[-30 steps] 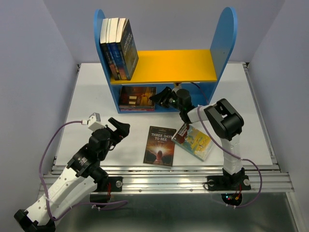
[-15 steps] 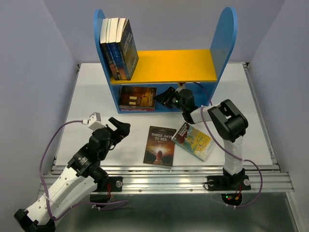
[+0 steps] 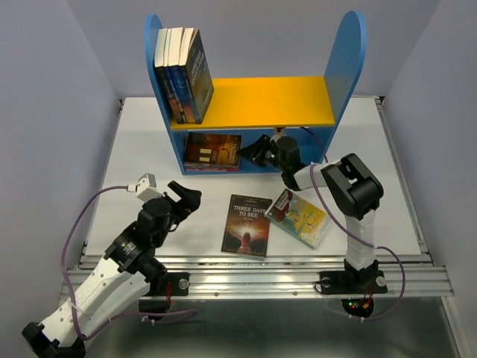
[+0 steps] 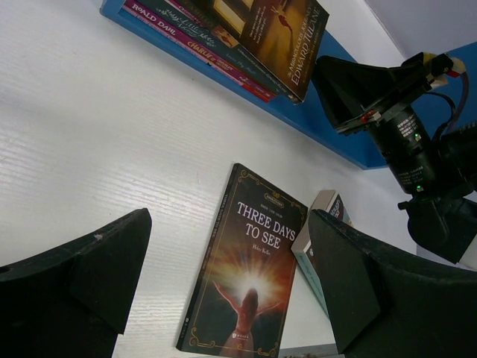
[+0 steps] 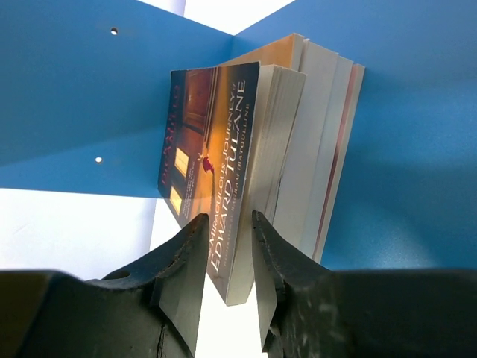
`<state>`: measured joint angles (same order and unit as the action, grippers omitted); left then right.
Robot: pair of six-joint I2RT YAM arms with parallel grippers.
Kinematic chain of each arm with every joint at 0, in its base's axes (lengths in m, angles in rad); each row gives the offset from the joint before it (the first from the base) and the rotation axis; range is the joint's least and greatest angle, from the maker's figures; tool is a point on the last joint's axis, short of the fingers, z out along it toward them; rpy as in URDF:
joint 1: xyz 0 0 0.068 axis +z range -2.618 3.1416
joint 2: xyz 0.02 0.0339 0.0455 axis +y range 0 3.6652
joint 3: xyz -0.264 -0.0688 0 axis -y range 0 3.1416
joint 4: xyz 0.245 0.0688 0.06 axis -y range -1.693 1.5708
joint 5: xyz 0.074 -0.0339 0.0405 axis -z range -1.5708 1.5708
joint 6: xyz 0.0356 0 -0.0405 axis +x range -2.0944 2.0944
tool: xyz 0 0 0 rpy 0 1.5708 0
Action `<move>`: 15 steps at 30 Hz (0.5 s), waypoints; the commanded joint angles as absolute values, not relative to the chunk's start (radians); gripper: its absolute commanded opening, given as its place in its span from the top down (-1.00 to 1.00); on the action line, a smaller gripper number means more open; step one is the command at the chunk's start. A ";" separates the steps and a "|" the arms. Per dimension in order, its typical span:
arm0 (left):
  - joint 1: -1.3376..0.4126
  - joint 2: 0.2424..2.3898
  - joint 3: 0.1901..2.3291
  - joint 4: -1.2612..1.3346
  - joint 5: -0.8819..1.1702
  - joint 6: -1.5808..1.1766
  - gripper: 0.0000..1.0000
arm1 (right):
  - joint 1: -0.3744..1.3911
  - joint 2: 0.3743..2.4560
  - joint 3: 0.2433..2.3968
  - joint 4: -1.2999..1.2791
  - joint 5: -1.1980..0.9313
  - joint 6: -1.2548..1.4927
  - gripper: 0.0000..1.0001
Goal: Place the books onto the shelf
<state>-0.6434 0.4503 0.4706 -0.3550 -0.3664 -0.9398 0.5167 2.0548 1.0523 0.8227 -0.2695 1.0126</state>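
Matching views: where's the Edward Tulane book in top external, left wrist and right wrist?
Top external: the Edward Tulane book tops the flat stack in the left of the shelf's lower compartment.
Left wrist: the book sits at the top edge, right of centre.
Right wrist: the book is at centre, clamped in the right pincer.
Shared landmark: the blue shelf.

Blue-and-yellow two-tier shelf (image 3: 268,101): blue rounded side panels, yellow upper board, blue lower compartment.
Upright row of paperbacks (image 3: 182,74): navy and black covers, cream page edges.
Dark top paperback of the lower stack (image 5: 212,149): amber glow, white lettering.
Dark "Three Days to See" paperback (image 3: 247,224): gold border, orange sunburst, pale title.
Yellow-and-teal flat paperback (image 3: 302,218): yellow field, teal edge.
Tabletop (image 3: 149,149): plain white.
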 commanded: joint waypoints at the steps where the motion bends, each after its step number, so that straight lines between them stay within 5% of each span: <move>1: -0.637 0.454 0.460 -0.324 -0.373 -0.922 -0.97 | 0.511 2.054 1.103 0.839 -0.298 0.997 0.30; 15: -0.637 0.457 0.462 -0.324 -0.371 -0.919 -0.97 | 0.511 2.108 1.161 0.841 -0.356 0.989 0.31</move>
